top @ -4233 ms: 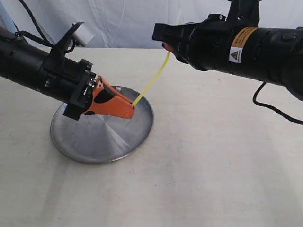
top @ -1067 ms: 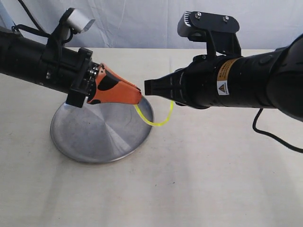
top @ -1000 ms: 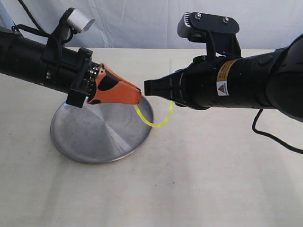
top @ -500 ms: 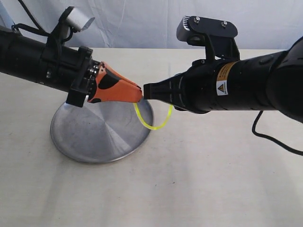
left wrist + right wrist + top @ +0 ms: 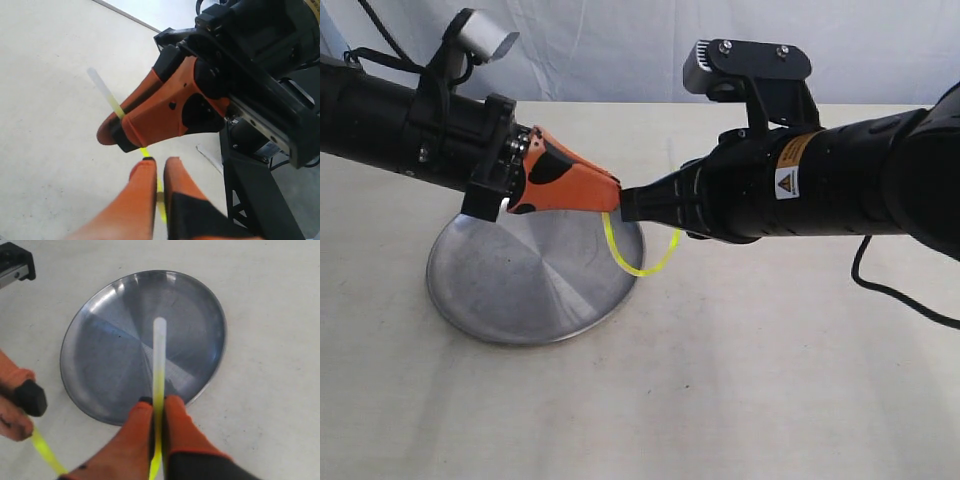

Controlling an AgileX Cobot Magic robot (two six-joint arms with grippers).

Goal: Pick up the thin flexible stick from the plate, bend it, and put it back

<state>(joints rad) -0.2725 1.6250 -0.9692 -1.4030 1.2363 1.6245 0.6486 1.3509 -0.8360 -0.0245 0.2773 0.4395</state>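
Observation:
The thin flexible stick [image 5: 642, 268] is bent into a tight neon yellow-green loop that hangs over the right rim of the plate [image 5: 520, 290]. My left gripper [image 5: 612, 193] is shut on one end, and the stick [image 5: 160, 192] shows between its orange fingers. My right gripper [image 5: 628, 203] is shut on the other end. In the right wrist view the stick [image 5: 159, 365] runs out past the right gripper [image 5: 159, 405], its whitish tip over the silver plate [image 5: 110, 355]. The two grippers' tips almost meet above the plate's edge.
The plate rests on a pale tabletop [image 5: 750, 380] with a white backdrop behind. The bulky black right arm [image 5: 820, 185] spans the right half of the exterior view, and the left arm [image 5: 400, 135] comes in from the left.
Both grippers have moved closer together, the left slightly up and the right down. The stick went from a gentle curve to a narrow hanging loop.

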